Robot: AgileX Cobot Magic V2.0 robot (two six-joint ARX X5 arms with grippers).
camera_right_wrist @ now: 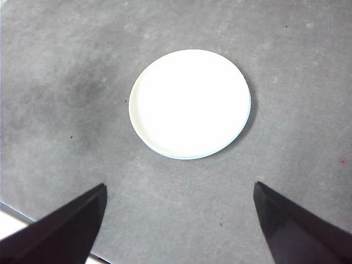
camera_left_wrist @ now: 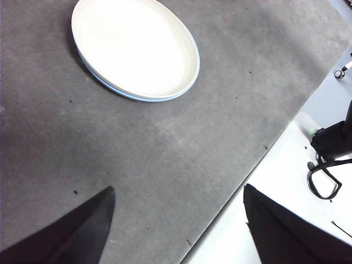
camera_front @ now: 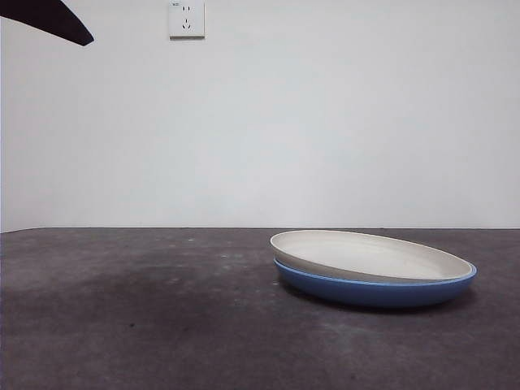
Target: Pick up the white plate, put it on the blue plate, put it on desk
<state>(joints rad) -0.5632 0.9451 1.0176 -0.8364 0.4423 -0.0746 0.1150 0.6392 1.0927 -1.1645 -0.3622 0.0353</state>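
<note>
A: Where is the matte cream-white round plate [camera_front: 370, 254] sitting?

B: It is lying inside the glossy medium-blue round plate [camera_front: 375, 291], stacked on it and tilting slightly, so its left rim is riding a little higher than its right. The pair is resting on the rough dark grey desk [camera_front: 146, 317], right of centre in the front view and fairly near the camera.

A: How much of the blue one is showing from above?

B: Only a thin blue edge is peeking out around the white plate [camera_left_wrist: 135, 47] in the left wrist view, and a faint sliver in the right wrist view, where the white plate [camera_right_wrist: 190, 103] is covering nearly everything.

A: What are the arms doing?

B: The left gripper [camera_left_wrist: 176, 220] is hanging high above the desk's edge, well apart from the plates, jaws spread wide and holding nothing. The right gripper [camera_right_wrist: 179, 220] is hovering high over the stack, jaws likewise parted and empty. One black arm tip [camera_front: 49, 20] is showing at the front view's top left corner, near a white wall socket [camera_front: 186, 18].
</note>
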